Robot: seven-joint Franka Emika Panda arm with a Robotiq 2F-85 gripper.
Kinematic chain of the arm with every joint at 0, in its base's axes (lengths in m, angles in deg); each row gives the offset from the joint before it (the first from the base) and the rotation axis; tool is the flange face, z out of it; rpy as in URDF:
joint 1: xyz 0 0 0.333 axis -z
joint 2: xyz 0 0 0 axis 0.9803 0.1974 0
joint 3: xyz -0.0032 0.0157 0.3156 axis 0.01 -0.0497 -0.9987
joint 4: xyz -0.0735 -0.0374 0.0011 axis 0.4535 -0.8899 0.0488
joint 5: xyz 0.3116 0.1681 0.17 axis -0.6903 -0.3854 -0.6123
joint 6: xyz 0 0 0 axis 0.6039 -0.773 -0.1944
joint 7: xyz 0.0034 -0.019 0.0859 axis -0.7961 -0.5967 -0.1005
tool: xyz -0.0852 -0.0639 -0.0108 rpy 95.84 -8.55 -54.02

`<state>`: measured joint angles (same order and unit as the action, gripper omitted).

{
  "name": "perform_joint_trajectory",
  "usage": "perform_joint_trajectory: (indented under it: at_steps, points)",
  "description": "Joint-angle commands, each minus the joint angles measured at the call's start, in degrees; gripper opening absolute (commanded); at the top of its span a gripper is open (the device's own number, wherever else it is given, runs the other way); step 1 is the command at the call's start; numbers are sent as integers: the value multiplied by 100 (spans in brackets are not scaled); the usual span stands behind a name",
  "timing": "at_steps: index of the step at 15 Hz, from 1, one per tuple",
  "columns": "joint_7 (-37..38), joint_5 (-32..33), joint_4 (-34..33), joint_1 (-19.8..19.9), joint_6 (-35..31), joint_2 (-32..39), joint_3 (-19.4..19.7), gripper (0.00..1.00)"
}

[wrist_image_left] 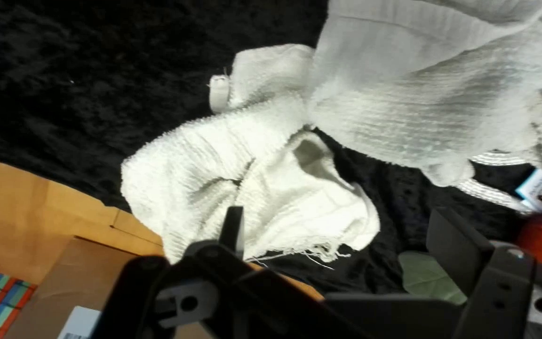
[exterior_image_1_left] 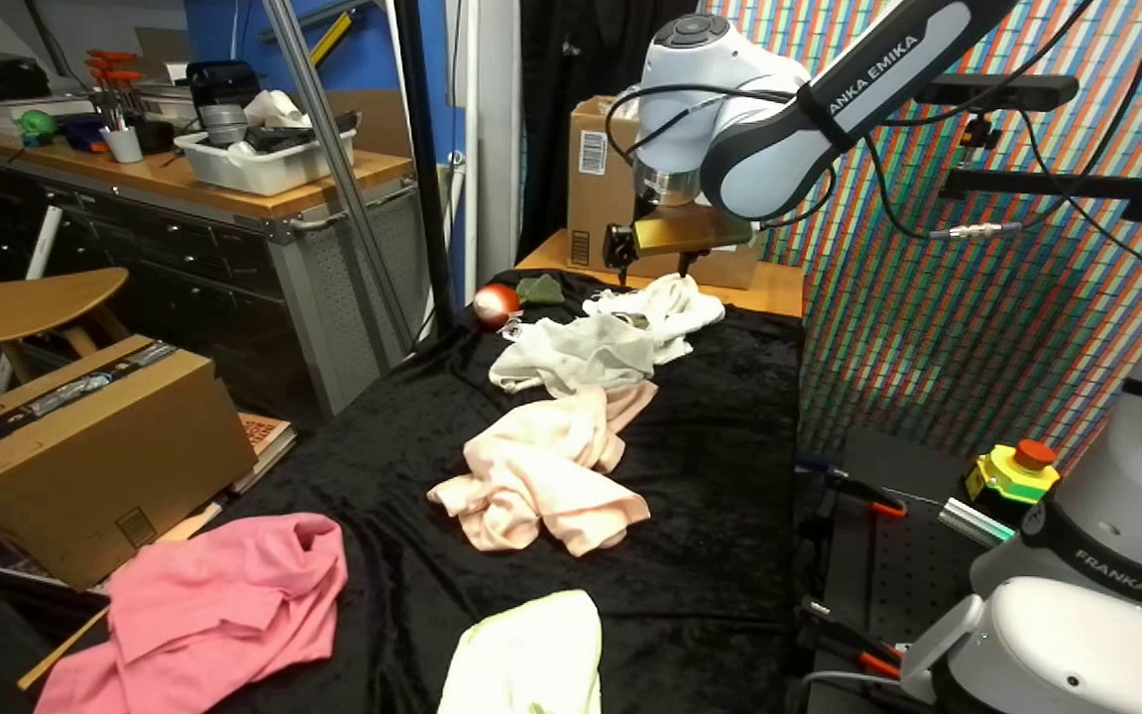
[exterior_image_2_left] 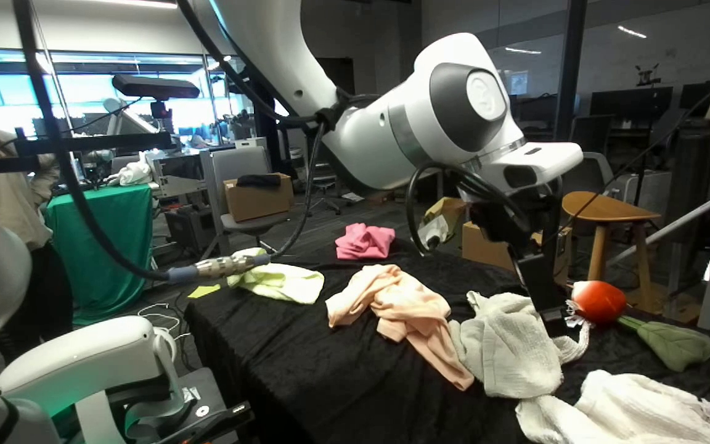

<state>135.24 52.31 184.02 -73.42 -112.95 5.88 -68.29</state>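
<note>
White towel (wrist_image_left: 271, 188), one, crumpled; lies on a black-covered bench (exterior_image_1_left: 720, 555), beneath the gripper (wrist_image_left: 337, 216).
Long axis: roughly top to bottom in the wrist view, narrow end uppermost, touching the gray towel (wrist_image_left: 393, 103), frayed edge (wrist_image_left: 299, 247) lowermost, toward the gripper; in an exterior view the white towel (exterior_image_2_left: 632, 407) lies broadly left to right, frayed edge pointing right. Gripper: fingers spread wide over the white towel; whether the tips touch it cannot be told. Adjoining: peach cloth (exterior_image_1_left: 546, 471), beside the gray towel, on the side away from the white towel; red-and-white toy (exterior_image_1_left: 496, 305) and green leaf (exterior_image_1_left: 539, 290), together, near the gray towel.
</note>
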Motion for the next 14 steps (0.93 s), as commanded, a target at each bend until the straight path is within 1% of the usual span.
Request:
perform_joint_trajectory:
  at_steps: [1, 4, 9, 14]
  points:
    - [-12, -254, 135, 172, -273, 162, 245, 100]
    - [-24, -459, 145, 255, -490, 449, 430, 100]
    - [-143, -972, 98, 284, -813, 922, 725, 100]
    - [-134, -1159, 39, 236, -999, 1178, 1055, 100]
